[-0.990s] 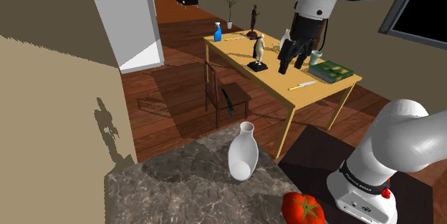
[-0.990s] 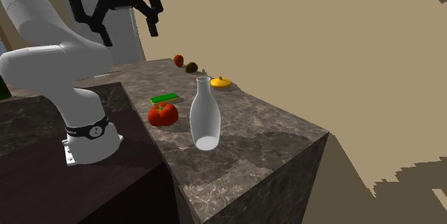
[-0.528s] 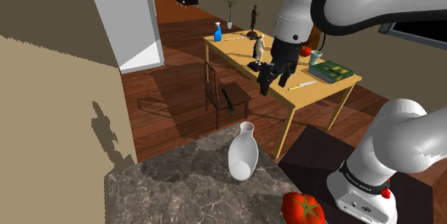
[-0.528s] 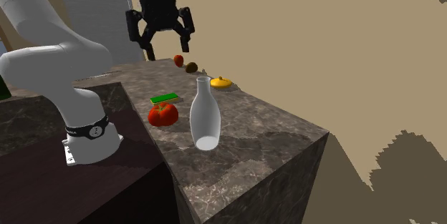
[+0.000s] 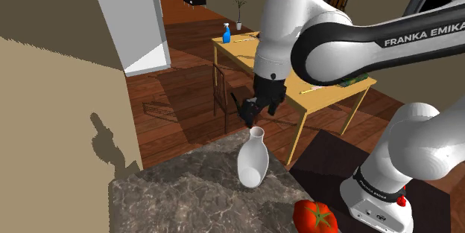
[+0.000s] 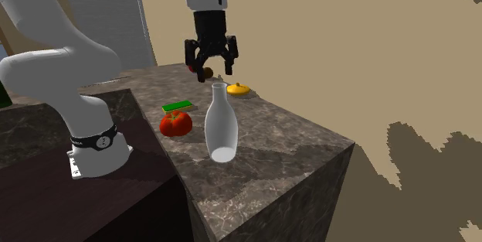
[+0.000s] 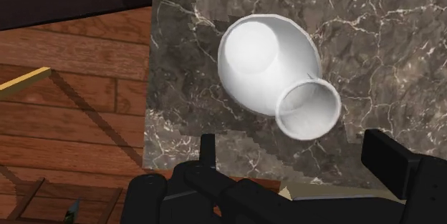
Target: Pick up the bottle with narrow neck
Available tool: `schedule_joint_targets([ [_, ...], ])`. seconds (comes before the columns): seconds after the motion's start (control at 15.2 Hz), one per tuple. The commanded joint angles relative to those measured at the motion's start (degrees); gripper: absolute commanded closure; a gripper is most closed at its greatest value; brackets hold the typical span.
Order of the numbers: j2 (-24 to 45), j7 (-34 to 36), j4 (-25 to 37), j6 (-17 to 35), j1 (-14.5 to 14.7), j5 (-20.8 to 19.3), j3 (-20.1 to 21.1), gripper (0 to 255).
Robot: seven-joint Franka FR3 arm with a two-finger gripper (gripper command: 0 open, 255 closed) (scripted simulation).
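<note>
A white bottle with a narrow neck (image 5: 252, 161) (image 6: 221, 128) stands upright near the far edge of a dark marble counter (image 5: 195, 194) (image 6: 290, 141). My black gripper (image 5: 258, 115) (image 6: 211, 69) hangs open a short way above the bottle's mouth, touching nothing. In the wrist view I look down on the bottle (image 7: 267, 64), its round mouth lying just ahead of the gripper (image 7: 297, 159). Nothing sits between the two spread fingers.
A red tomato (image 5: 314, 216) (image 6: 176, 123) and a flat green item (image 6: 176, 107) lie on the counter near the stand. Farther along are a yellow object (image 6: 238, 89) and a brown one (image 6: 206, 72). Beyond the counter edge stand a wooden table (image 5: 294, 94) and a chair (image 5: 232, 97).
The arm has swung down and across from over the wooden table to the counter. The open gripper has dropped from high up to just above the bottle's mouth.
</note>
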Motion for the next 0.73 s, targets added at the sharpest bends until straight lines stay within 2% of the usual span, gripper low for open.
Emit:
schedule_joint_targets([
  [0.0,2.9,3.0,0.8,2.1,-0.1,-0.5,2.9,0],
  [0.59,5.3,3.4,-3.4,8.6,-0.2,-0.3,4.4,0],
  [0.66,5.3,3.4,-3.4,8.7,-0.2,-0.3,4.4,255],
])
